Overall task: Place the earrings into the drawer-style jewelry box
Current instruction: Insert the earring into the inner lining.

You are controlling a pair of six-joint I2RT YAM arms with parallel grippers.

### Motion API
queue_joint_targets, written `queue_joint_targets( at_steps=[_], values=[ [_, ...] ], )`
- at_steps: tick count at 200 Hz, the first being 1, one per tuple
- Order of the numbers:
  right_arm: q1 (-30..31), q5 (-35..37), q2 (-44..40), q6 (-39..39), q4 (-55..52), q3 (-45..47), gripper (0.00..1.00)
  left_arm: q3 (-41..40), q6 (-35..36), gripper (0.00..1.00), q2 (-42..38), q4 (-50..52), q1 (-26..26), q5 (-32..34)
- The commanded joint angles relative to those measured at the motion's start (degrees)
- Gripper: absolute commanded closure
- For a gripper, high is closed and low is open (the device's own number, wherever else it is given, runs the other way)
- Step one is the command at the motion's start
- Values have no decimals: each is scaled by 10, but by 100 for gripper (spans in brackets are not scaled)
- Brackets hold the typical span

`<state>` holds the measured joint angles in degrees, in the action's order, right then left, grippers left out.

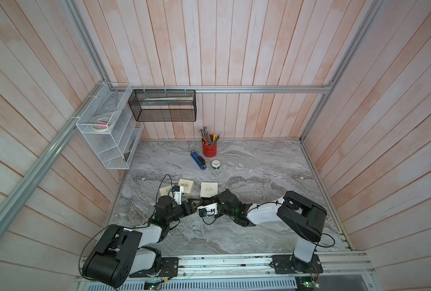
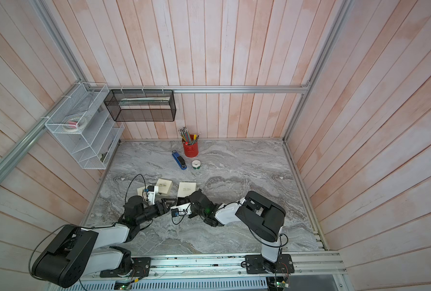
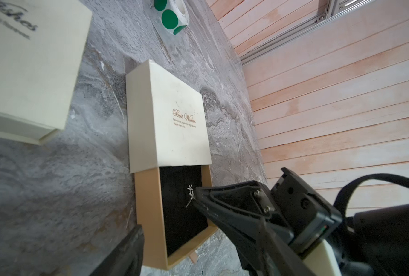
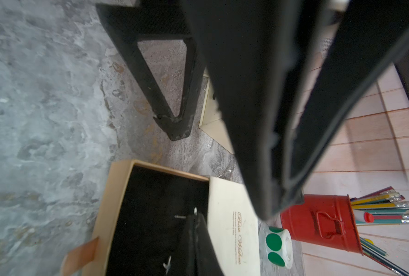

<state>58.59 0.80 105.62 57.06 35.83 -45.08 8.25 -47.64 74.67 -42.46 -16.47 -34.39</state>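
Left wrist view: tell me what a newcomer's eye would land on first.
The cream jewelry box on the marble table, its tan drawer pulled out to show black lining. Over that lining the shut right gripper pinches a small silver earring. Past the box's closed end, a roll of green dot stickers stands out.

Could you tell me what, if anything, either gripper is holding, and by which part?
The right gripper pinches a silver earring near its middle, both ends sticking out; the left gripper is open and empty.
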Motion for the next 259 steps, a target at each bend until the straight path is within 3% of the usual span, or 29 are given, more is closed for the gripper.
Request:
queue_joint_targets(
  at_steps=[1, 259],
  values=[
    [4, 18, 15, 1, -16, -21, 100, 11, 7, 25, 14, -7, 3, -1],
    [7, 36, 52, 6, -20, -45, 100, 39, 11, 26, 86, -44, 2, -47]
  ],
)
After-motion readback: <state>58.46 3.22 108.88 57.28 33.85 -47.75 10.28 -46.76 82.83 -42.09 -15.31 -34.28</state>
